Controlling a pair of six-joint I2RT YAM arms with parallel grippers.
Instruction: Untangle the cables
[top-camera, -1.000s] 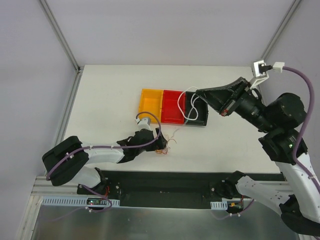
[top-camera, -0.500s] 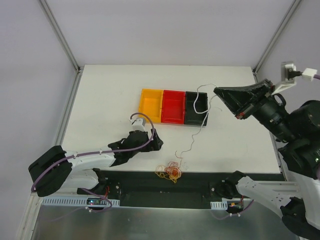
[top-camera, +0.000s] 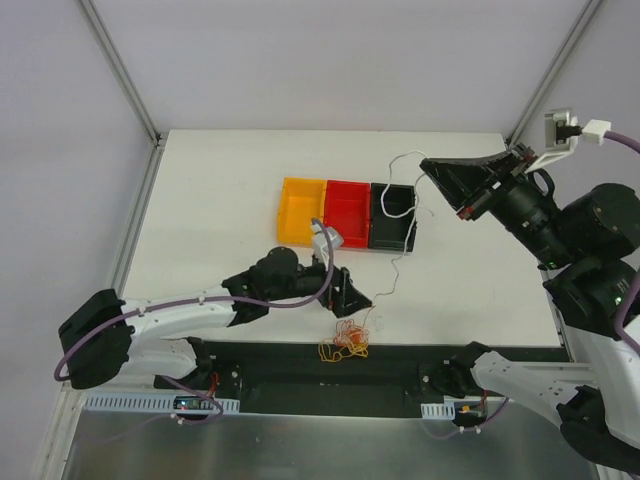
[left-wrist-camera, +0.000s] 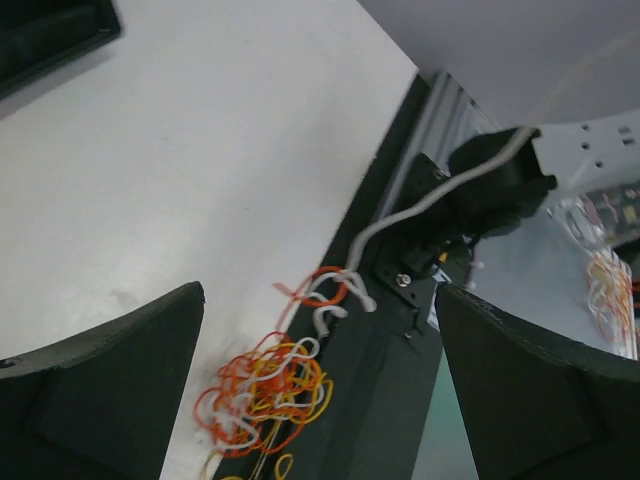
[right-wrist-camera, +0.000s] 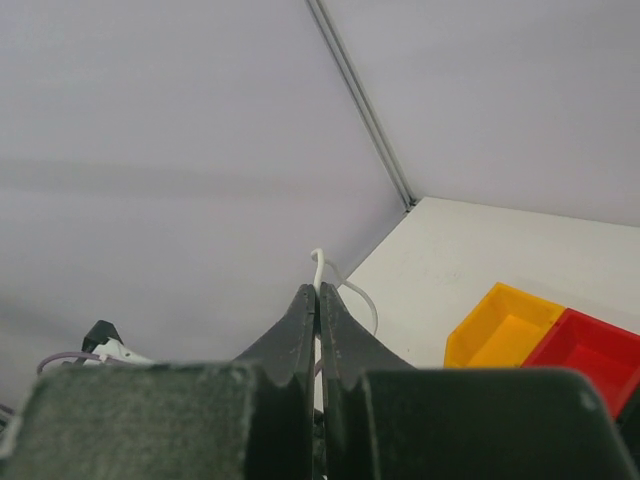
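Observation:
A clump of red, orange-yellow and white cables (top-camera: 345, 340) lies at the table's near edge, partly over the black base strip; it also shows in the left wrist view (left-wrist-camera: 265, 392). My right gripper (top-camera: 427, 164) is raised above the black bin and shut on a white cable (top-camera: 404, 218), whose end sticks out of its tips (right-wrist-camera: 318, 262). The white cable hangs down from it to the clump (left-wrist-camera: 420, 205). My left gripper (top-camera: 355, 297) is open and empty, well above the table near the clump.
Three bins stand in a row mid-table: orange (top-camera: 301, 211), red (top-camera: 347, 214) and black (top-camera: 392, 216). The black base strip (top-camera: 400, 362) runs along the table's near edge. The right arm's base mount (left-wrist-camera: 470, 200) lies behind the clump in the left wrist view.
My left gripper has moved right and up and opened slightly wider. My right gripper, still holding the white cable, has shifted right. The clump stays at the near edge.

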